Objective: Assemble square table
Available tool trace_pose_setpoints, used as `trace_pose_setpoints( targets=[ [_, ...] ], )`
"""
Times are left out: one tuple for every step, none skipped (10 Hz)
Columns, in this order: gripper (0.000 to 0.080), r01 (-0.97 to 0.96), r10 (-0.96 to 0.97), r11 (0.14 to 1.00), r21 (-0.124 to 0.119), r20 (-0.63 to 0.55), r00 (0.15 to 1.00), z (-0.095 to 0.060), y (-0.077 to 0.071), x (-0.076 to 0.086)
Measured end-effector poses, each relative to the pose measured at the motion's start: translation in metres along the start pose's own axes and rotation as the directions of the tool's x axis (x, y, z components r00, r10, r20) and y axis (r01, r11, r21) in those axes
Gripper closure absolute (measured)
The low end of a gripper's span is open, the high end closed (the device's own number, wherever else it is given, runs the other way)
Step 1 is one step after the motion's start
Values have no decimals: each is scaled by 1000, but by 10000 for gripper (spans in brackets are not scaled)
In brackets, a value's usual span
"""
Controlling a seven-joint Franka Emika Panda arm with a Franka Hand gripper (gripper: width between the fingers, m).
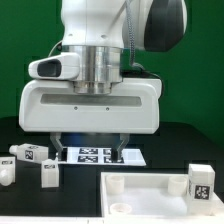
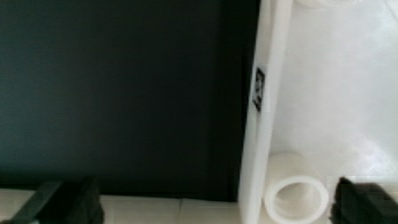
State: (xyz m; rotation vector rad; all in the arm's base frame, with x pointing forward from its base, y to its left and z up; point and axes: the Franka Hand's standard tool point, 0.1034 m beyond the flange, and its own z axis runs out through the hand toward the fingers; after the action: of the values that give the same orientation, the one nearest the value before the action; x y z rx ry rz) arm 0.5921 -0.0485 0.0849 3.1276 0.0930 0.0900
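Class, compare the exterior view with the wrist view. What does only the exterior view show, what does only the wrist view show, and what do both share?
Only the exterior view shows the arm's white body, the marker board, three loose legs on the exterior view's left, and a fourth leg that seems to stand on the tabletop.

Only the wrist view shows a marker tag on the tabletop's side wall.

Both show the tabletop with a round socket, the black table, and the end effector, open and holding nothing.
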Motion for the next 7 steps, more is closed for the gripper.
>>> trace_pose_setpoints(
  targets=[
    [151,-5,5,1000,0,2,1000,1,0,-1],
    [151,-5,5,1000,0,4,1000,2,1,-2],
    [151,12,-12,1000,-3,25,1000,7,11,-11],
    [151,13,-12,1000,-15,54,998,10,27,-23],
    [151,25,-22,1000,-15,137,990,11,43,-42],
    [151,-32,31,999,-1,239,970,10,48,-58],
    [151,-85,79,996,6,310,947,8,48,-62]
  ],
)
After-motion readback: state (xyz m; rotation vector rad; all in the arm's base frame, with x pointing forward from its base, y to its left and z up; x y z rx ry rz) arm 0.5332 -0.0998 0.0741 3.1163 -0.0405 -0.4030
